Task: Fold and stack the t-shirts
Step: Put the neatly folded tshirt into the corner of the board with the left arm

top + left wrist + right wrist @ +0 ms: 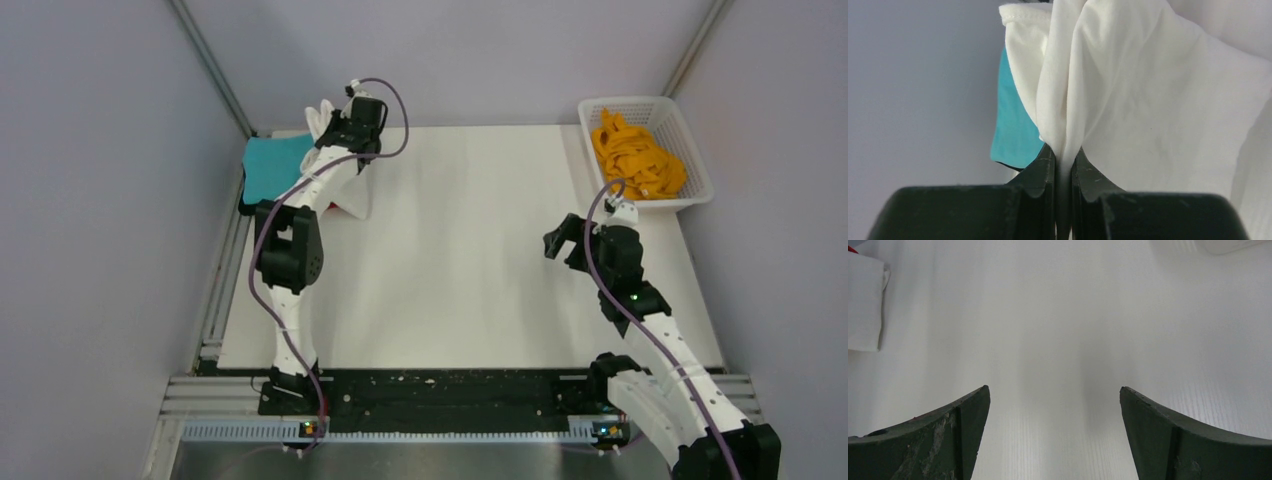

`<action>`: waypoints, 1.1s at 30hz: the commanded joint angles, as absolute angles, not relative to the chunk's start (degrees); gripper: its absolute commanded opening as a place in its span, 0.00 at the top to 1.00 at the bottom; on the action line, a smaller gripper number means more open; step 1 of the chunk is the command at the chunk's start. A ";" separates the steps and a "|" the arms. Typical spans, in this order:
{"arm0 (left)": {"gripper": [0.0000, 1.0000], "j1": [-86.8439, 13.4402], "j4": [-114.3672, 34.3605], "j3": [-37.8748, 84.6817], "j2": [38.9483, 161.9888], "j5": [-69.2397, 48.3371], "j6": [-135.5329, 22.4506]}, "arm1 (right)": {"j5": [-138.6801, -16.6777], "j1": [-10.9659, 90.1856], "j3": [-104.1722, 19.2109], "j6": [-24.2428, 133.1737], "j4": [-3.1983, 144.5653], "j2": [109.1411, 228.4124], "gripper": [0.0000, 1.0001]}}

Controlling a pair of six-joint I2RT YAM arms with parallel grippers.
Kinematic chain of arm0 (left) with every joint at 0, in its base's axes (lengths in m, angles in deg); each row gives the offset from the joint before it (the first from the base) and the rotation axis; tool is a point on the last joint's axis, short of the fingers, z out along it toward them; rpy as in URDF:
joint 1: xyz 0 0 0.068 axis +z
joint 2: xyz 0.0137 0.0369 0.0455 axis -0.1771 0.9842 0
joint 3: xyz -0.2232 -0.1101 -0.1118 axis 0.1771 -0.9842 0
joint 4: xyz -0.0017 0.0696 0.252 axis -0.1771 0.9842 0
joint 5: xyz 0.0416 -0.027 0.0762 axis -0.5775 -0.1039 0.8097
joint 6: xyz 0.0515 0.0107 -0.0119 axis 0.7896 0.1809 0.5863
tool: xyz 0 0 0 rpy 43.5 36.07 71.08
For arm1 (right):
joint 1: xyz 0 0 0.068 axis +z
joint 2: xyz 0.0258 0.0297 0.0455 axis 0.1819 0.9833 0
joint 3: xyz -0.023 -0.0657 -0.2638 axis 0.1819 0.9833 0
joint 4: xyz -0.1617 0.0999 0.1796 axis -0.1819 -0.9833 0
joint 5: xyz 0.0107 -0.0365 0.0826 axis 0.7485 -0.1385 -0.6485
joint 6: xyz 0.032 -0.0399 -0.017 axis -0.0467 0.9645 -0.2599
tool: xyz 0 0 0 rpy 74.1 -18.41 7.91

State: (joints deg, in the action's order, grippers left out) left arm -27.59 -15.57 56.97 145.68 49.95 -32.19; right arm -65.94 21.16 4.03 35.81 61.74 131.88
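Observation:
My left gripper (333, 128) is at the far left corner of the table, shut on a bunched fold of the white t-shirt (320, 116). In the left wrist view the white t-shirt (1128, 90) fans out from between my fingers (1040, 172), and the left gripper (1063, 156) has it pinched. The folded teal t-shirt (275, 165) lies beside it on the left, with a dark edge under it; it also shows in the left wrist view (1015, 130). A sliver of red cloth (334, 208) shows under the white. The orange t-shirt (636, 155) lies crumpled in the basket. My right gripper (562, 238) is open and empty over bare table, as the right wrist view (1054, 395) shows.
The white lattice basket (690, 130) stands at the far right corner; its edge shows in the right wrist view (1228, 245). Grey walls close in the table on the left, back and right. The white table surface (470, 250) lies between the arms. A folded white edge (863, 305) shows at the left.

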 commanded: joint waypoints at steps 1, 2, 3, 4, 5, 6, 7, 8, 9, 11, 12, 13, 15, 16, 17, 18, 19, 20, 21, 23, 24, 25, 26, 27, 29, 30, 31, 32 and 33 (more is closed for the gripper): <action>1.00 -25.62 -19.78 61.53 142.10 52.51 -25.08 | -64.66 20.85 3.30 36.92 62.19 131.73 0.01; 1.00 -25.21 -19.75 62.18 142.08 52.36 -24.68 | -64.67 20.93 3.32 36.94 62.14 131.61 0.01; 1.00 -24.97 -19.51 62.84 142.03 52.07 -24.44 | -64.59 20.91 3.35 37.00 62.14 131.62 0.01; 1.00 -24.63 -19.45 63.33 141.90 51.76 -24.32 | -64.50 20.89 3.43 37.01 62.14 131.58 0.01; 1.00 -24.40 -19.22 63.83 141.76 51.45 -24.47 | -64.35 20.94 3.37 37.05 62.14 131.58 0.01; 1.00 -24.22 -18.78 64.42 141.48 50.98 -24.75 | -64.36 20.94 3.39 37.02 62.15 131.63 0.01; 1.00 -24.10 -18.65 64.79 141.21 50.80 -24.89 | -64.31 20.92 3.42 37.02 62.15 131.74 0.01; 1.00 -24.01 -18.57 65.09 140.81 50.47 -25.04 | -64.21 20.90 3.40 37.01 62.18 131.83 0.01; 1.00 -23.93 -18.69 65.33 140.42 50.11 -25.16 | -64.12 20.86 3.36 37.02 62.14 131.95 0.01; 1.00 -23.70 -18.76 65.96 139.84 49.13 -25.50 | -64.06 20.90 3.35 36.95 62.18 132.19 0.01; 1.00 -23.47 -19.03 66.36 139.57 48.65 -25.50 | -63.95 20.87 3.29 36.99 62.14 132.36 0.01; 1.00 -23.21 -19.11 67.01 139.43 48.25 -25.52 | -63.95 20.88 3.25 36.95 62.14 132.54 0.01; 1.00 -22.75 -18.73 68.73 139.83 47.94 -25.71 | -63.82 20.86 3.27 36.95 62.19 132.84 0.01; 1.00 -22.57 -18.58 69.48 139.88 47.83 -25.65 | -63.78 20.85 3.24 37.00 62.21 132.91 0.01; 1.00 -22.45 -18.57 70.17 139.96 47.63 -25.63 | -63.69 20.88 3.20 36.94 62.27 133.02 0.01; 1.00 -22.30 -18.95 70.42 140.00 47.49 -25.64 | -63.66 20.88 3.23 36.94 62.23 133.04 0.01; 1.00 -22.05 -19.34 70.68 140.21 47.47 -25.38 | -63.68 20.90 3.22 36.89 62.24 133.20 0.01; 1.00 -21.88 -19.62 70.99 140.38 47.42 -25.21 | -63.71 20.86 3.20 36.97 62.23 133.15 0.01; 1.00 -21.70 -19.70 71.24 140.61 47.40 -24.96 | -63.60 20.91 3.23 37.04 62.23 133.21 0.01; 1.00 -21.19 -19.96 71.29 141.10 47.27 -24.76 | -63.40 20.92 3.34 37.00 62.26 133.24 0.01; 1.00 -20.93 -19.85 71.23 141.42 47.14 -24.81 | -63.43 20.88 3.36 37.03 62.23 133.32 0.01; 1.00 -20.58 -20.02 71.13 141.80 47.26 -24.83 | -63.33 20.92 3.30 37.02 62.30 133.46 0.01; 1.00 -20.31 -19.95 71.12 142.15 47.29 -24.60 | -63.26 20.88 3.35 37.09 62.24 133.48 0.01; 1.00 -20.05 -20.22 71.01 142.42 47.53 -24.21 | -63.16 20.86 3.35 37.05 62.26 133.62 0.01; 1.00 -19.29 -20.98 70.86 143.09 48.00 -23.85 | -63.05 20.91 3.41 37.00 62.46 133.97 0.01; 1.00 -18.92 -20.94 70.81 143.33 47.66 -24.12 | -63.06 20.88 3.35 37.00 62.56 134.26 0.01; 1.00 -18.58 -21.06 70.54 143.48 47.26 -24.55 | -63.07 20.86 3.25 36.94 62.58 134.58 0.01; 1.00 -18.34 -21.64 69.95 143.53 47.16 -24.81 | -63.07 20.90 3.22 37.05 62.64 134.94 0.01; 1.00 -18.48 -23.45 68.62 143.26 47.71 -24.06 | -62.99 20.90 3.19 37.07 62.56 135.23 0.01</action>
State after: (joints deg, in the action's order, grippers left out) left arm -19.52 -16.93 68.66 144.48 46.67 -25.10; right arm -63.84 21.18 4.03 36.24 61.41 134.20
